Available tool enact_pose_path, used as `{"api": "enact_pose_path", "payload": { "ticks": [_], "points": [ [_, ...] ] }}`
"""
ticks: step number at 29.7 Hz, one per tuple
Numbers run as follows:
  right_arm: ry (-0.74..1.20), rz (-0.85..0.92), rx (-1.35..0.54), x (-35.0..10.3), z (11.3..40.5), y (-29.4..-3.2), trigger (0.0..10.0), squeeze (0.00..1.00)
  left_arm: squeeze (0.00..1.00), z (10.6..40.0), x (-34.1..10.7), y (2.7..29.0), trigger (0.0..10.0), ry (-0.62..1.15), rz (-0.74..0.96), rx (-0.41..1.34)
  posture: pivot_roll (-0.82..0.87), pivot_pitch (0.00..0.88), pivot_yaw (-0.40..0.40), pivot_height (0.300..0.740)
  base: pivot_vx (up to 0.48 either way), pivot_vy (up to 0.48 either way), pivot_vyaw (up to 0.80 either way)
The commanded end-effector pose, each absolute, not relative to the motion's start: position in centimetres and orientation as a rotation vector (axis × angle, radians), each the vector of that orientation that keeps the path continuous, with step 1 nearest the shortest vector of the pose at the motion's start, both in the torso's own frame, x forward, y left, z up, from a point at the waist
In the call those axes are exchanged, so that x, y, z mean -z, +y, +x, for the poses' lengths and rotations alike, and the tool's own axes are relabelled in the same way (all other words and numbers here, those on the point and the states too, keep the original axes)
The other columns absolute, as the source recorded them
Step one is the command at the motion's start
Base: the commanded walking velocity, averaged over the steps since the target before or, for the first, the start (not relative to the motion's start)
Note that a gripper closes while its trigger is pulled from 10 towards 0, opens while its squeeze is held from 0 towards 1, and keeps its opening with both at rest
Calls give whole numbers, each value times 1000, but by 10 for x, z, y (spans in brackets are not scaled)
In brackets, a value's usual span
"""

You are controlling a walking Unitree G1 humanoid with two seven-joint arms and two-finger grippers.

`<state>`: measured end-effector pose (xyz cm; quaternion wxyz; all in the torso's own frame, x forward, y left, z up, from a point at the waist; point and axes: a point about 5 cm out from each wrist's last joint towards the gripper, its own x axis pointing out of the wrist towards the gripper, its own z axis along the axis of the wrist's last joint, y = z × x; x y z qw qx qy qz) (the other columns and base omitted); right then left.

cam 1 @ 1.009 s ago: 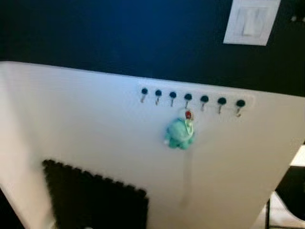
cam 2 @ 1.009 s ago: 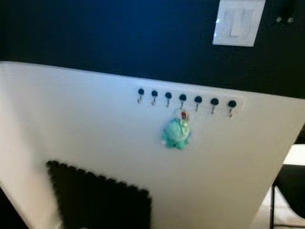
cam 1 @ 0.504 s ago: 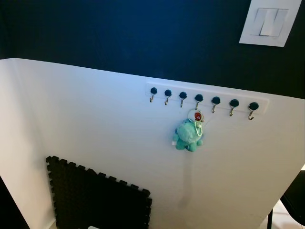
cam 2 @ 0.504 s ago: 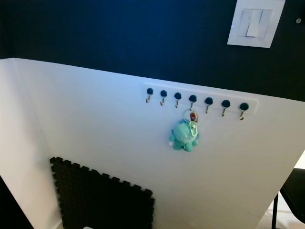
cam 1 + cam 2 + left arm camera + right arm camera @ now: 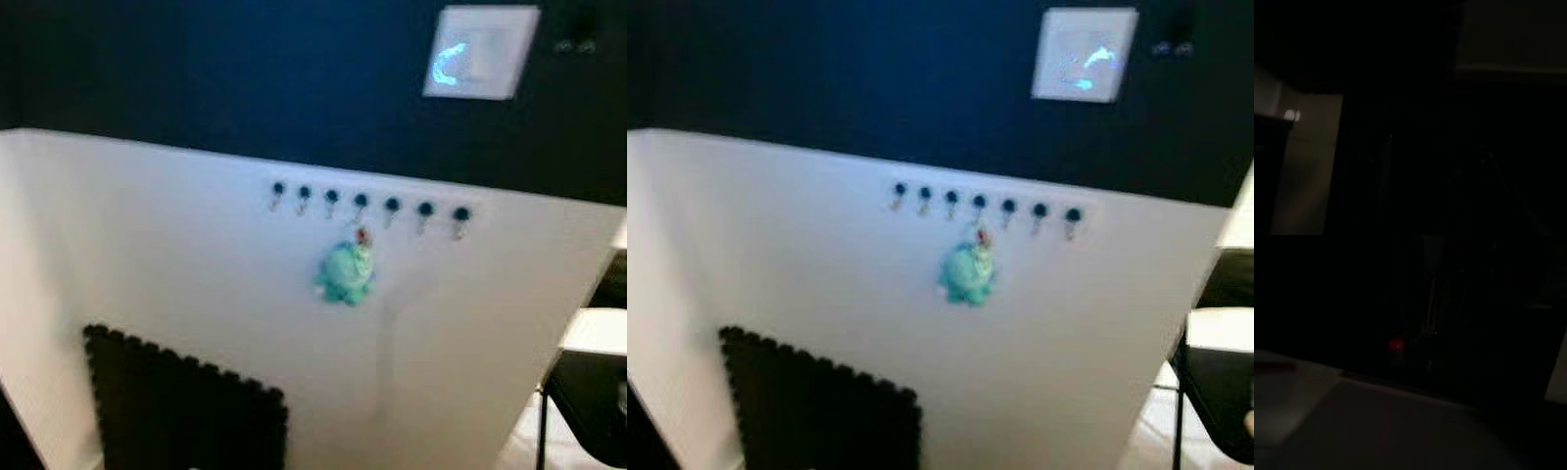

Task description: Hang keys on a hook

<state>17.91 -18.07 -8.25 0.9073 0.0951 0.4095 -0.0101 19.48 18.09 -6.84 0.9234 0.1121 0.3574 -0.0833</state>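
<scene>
My two wrist views are almost black, so I cannot tell whether the fingers of either gripper are spread or pressed together, nor which arm is nearer the wall. The keys (image 5: 360, 238), with a teal plush charm (image 5: 344, 274), hang up and ahead of me, long axis straight down, from the middle hook (image 5: 361, 204) of the hook rail (image 5: 366, 207) on the white panel (image 5: 176, 245). I judge the hanging done, with nothing left to reach for.
</scene>
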Motion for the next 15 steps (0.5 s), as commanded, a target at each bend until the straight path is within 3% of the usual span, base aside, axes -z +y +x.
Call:
{"api": "enact_pose_path", "payload": {
  "ticks": [1,6,15],
  "points": [
    [840,208,22,82,180,-178,10000,0,0,197,67,182,10000,727,236,177,102,3,-36,740,0,0,0],
    [799,218,14,79,184,-178,10000,0,0,198,66,182,10000,713,229,181,103,2,-35,740,0,0,0],
    [585,147,-134,53,215,-182,10000,0,0,209,49,184,10000,572,290,286,99,11,-25,740,0,0,0]
  ]
}}
